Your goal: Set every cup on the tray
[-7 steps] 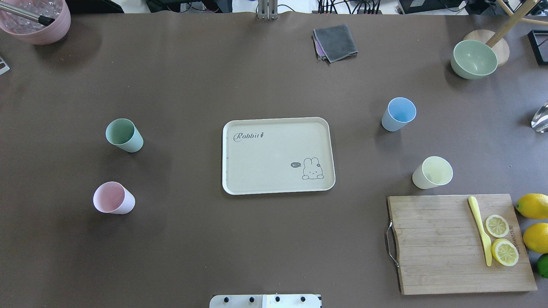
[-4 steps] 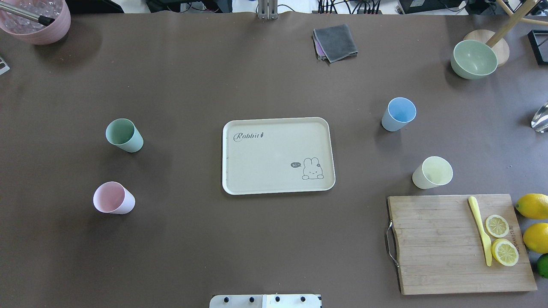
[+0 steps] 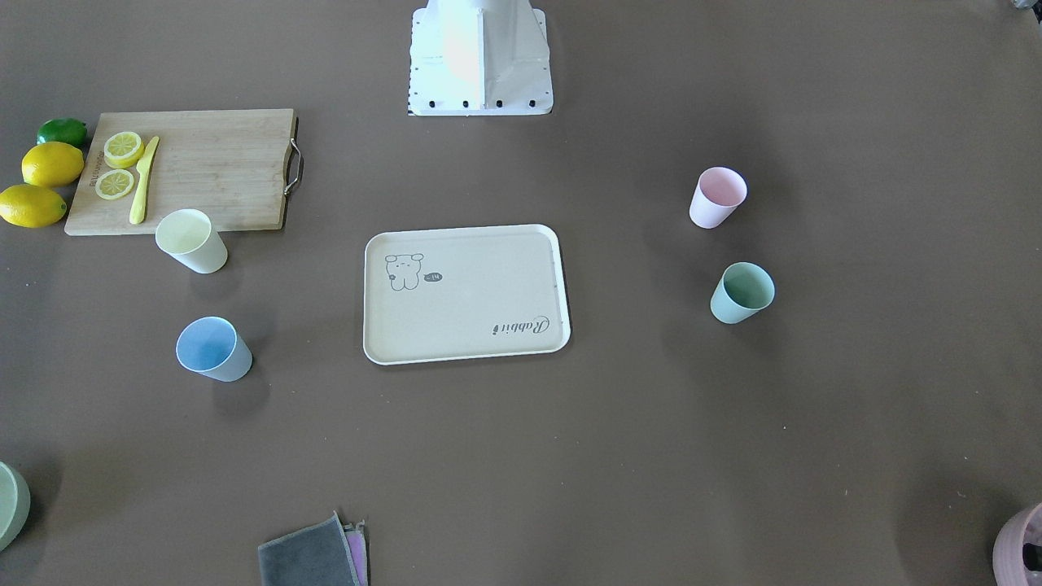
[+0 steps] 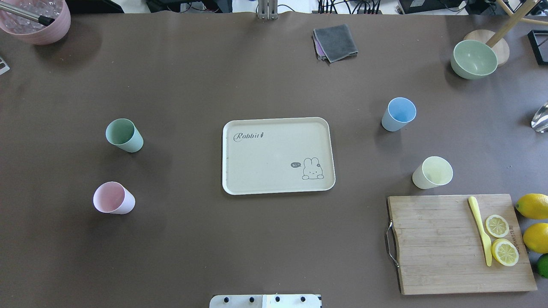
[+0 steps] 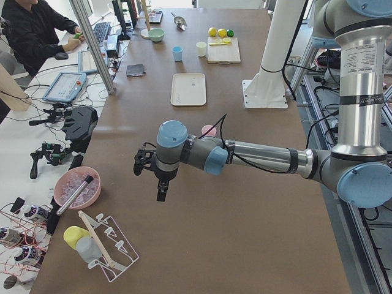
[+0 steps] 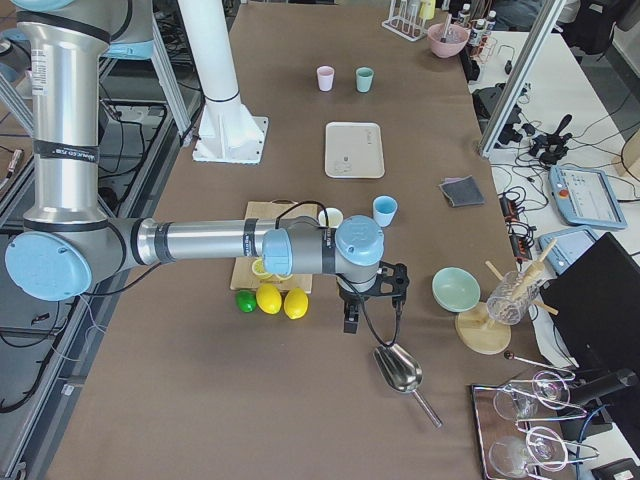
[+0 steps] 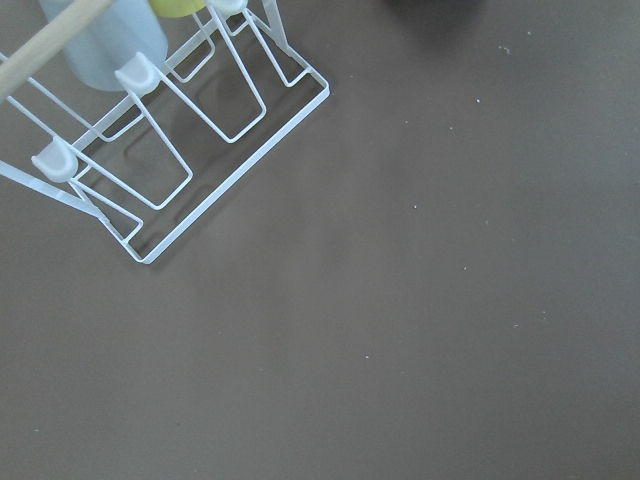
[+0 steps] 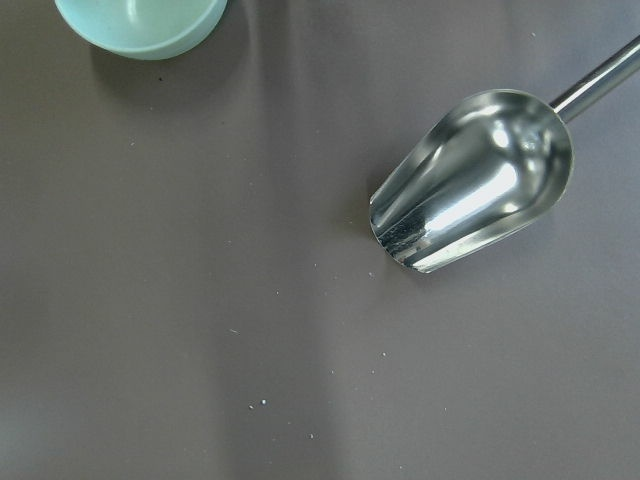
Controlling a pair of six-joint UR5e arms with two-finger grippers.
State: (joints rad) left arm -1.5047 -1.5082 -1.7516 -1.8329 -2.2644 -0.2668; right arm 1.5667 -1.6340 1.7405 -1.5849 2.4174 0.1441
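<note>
Light, stiff, probably slick cups [image 4: 124,135], well away from left gripper [image 5: 160,193] and right gripper [image 6: 350,320]; likely best pinched across one rim wall. Apart or together: cannot tell.

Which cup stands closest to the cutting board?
The pale yellow cup, beside the cutting board; the blue cup is farther, the pink cup and mint cup beyond the tray.

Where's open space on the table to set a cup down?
The flat cream rectangular tray is bare, so is the brown table around it, out to the mint green cup and light blue cup. Crowded: the bamboo cutting board corner with lemons.
</note>
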